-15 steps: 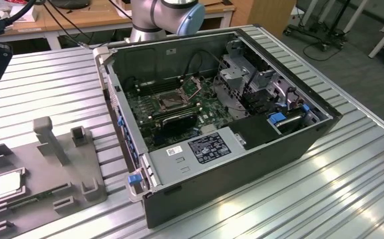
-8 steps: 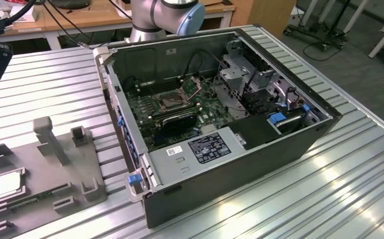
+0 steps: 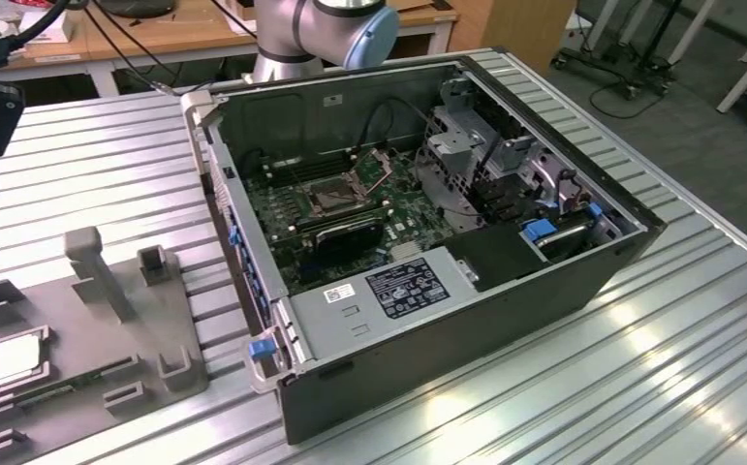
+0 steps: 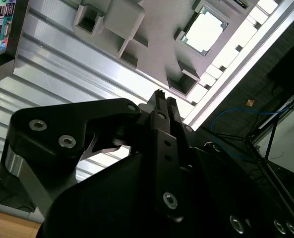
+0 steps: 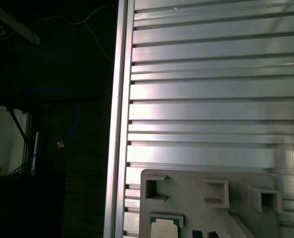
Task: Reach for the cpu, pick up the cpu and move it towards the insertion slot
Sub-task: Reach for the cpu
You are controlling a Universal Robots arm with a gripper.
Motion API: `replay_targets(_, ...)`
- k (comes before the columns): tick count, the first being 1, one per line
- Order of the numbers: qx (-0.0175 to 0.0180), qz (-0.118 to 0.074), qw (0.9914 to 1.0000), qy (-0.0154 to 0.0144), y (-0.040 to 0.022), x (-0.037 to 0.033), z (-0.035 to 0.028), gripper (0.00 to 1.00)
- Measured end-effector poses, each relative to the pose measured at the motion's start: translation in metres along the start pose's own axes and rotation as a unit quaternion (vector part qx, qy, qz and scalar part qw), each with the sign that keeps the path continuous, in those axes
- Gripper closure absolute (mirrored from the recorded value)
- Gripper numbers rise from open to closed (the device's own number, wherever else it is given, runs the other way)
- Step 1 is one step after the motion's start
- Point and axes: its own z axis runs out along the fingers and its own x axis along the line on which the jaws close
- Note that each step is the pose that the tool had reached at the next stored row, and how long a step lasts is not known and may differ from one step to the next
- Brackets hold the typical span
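**Pincer clenched and empty, cpu waiting in its holder**

Your pincer [image 4: 162, 97] hangs above the slatted table [image 3: 683, 329] with its fingers pressed together and nothing between them. It is well apart from the cpu [image 4: 204, 31].

The cpu lies flat, silvery top up, in a square recess of the grey holder [image 3: 153, 310], at the end toward the exterior view's left. The raised lips around it look meant to keep it square and open to a grasp from above. The same holder carries a long green circuit strip [image 3: 74, 386] in a groove just beside the chip.

Toward the exterior view's right, the computer case [image 3: 477, 320] lies on its side with the panel off, so the motherboard [image 3: 283, 223] faces up. The insertion slot [image 3: 327, 199] sits on that board, well apart from the cpu.
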Motion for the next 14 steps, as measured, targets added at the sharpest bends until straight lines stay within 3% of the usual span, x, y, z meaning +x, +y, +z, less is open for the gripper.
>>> replay_targets(2,0.0,0.0,1.0,0.0001,0.0,0.0,0.0,0.81)
replay_targets(5,-0.0001,0.0,1.0,-0.0002,-0.0002,0.0008,0.0011,0.69)
replay_targets(7,0.0,0.0,1.0,0.0,-0.0007,0.0033,0.0036,0.69)
replay_targets(11,0.0,0.0,1.0,0.0,-0.0011,0.0132,0.0108,0.56)
replay_targets(14,0.0002,0.0,1.0,-0.0001,-0.0017,0.0213,0.0167,0.56)
